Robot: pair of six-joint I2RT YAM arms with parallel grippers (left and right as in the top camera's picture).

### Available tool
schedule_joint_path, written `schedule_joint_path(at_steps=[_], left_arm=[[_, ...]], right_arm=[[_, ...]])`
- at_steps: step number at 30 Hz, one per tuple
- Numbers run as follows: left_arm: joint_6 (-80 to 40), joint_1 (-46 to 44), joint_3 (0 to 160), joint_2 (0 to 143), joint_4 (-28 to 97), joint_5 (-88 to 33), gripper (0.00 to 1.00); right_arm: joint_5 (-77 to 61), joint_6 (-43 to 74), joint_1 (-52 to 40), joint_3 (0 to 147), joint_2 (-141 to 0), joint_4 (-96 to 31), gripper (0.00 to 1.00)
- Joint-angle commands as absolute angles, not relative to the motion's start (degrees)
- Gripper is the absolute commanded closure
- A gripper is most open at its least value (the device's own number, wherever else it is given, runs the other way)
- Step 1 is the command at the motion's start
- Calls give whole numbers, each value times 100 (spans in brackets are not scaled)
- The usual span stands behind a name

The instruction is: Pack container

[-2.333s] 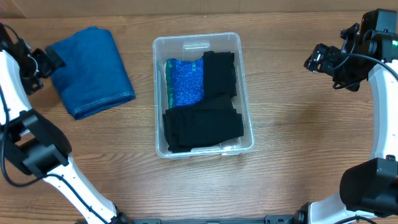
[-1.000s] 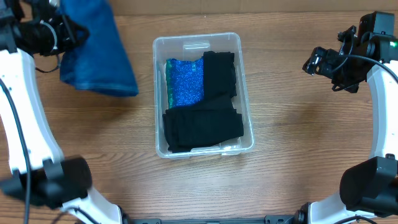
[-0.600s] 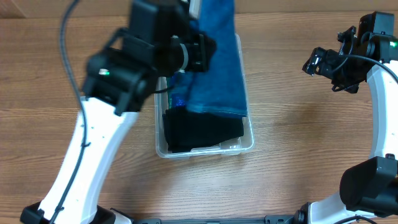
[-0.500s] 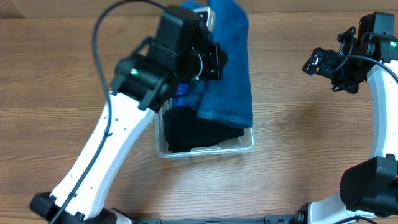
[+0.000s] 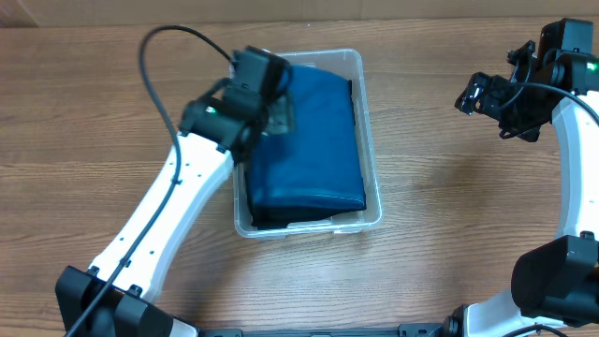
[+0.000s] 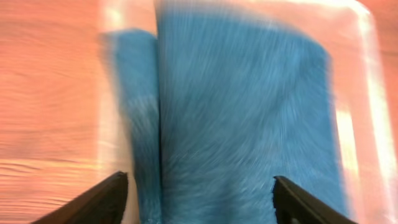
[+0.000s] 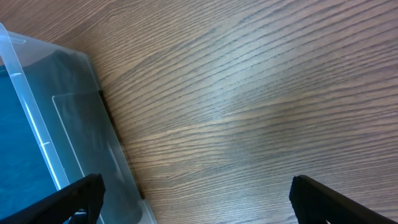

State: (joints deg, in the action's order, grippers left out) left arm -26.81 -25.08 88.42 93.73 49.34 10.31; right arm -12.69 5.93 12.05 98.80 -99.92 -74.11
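Clear container (image 5: 372,140) sits mid counter (image 5: 449,234), a blue towel (image 5: 309,140) lying inside. Left gripper (image 6: 198,180) hovers above it, released; right gripper (image 7: 194,180) is spread and empty. Risk: a finger could snag the loose towel when lifting away.

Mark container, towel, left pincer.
container (image 5: 318,58), overhead view, rim of the far wall.
towel (image 5: 314,140), overhead view, middle of its top face.
left pincer (image 6: 199,186), left wrist view, midway between the fingertips.

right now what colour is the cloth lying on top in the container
Deep blue. The cloth shows best in the overhead view.
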Motion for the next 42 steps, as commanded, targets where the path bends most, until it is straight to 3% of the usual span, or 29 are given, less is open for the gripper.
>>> schedule_joint_path(at_steps=[1, 5, 6, 7, 8, 9, 12, 17, 19, 21, 24, 25, 26, 27, 30, 35, 37, 42], left_arm=[[-1393, -2137, 9100, 9157, 4886, 2156, 0], [-858, -2143, 9470, 9157, 4681, 1612, 0], [-458, -2143, 9478, 9157, 4456, 847, 10], [-283, -2143, 9476, 9161, 4359, 475, 35], [-276, -2145, 9476, 9196, 4281, 242, 68], [-279, -2180, 9476, 9301, 4283, 189, 79], [-451, -2189, 9476, 10033, 4401, -40, 82], [-475, -2189, 9476, 11611, 4834, -150, 77], [-517, -2189, 9476, 12042, 5310, -152, 90], [-519, -2189, 9483, 11992, 5463, -148, 91], [-519, -2165, 9968, 11037, 5664, 80, 82], [-534, -2130, 10127, 10722, 5710, 283, 66], [-576, -2069, 10248, 10394, 5717, 506, 21], [-893, -1911, 10311, 9900, 5699, 856, 0], [-1660, -1059, 10309, 9021, 5824, 1000, 0], [-1785, 338, 10302, 9074, 6047, 294, 0], [-1782, 545, 10302, 9150, 6165, 309, 0], [-1511, 534, 10289, 8855, 7035, 292, 0]], right_arm=[[-1308, 558, 1212, 9861, -10001, -7384, 0], [-1308, 556, 1212, 9861, -10001, -7380, 0], [-1308, 558, 1212, 9861, -10001, -7380, 0], [-1308, 558, 1212, 9861, -10001, -7378, 0], [-1310, 558, 1212, 9861, -10001, -7376, 0], [-1310, 558, 1210, 9861, -10001, -7371, 0], [-1310, 558, 1212, 9861, -10001, -7363, 0], [-1310, 558, 1212, 9861, -10001, -7365, 0], [-1310, 558, 1212, 9861, -10001, -7363, 0], [-1308, 556, 1212, 9861, -10001, -7360, 0], [-1308, 556, 1212, 9861, -10001, -7341, 0], [-1308, 552, 1210, 9863, -10001, -7338, 0], [-1313, 456, 1210, 9863, -10001, -7338, 0], [-1313, 386, 1157, 9880, -9998, -7297, 0], [-1166, -45, 635, 10071, -9998, -6971, 0], [-517, -40, -429, 10095, -10012, -5402, 0], [-523, -23, -548, 10097, -10003, -5065, 0], [-473, 381, -541, 10075, -9566, -5769, 0]])
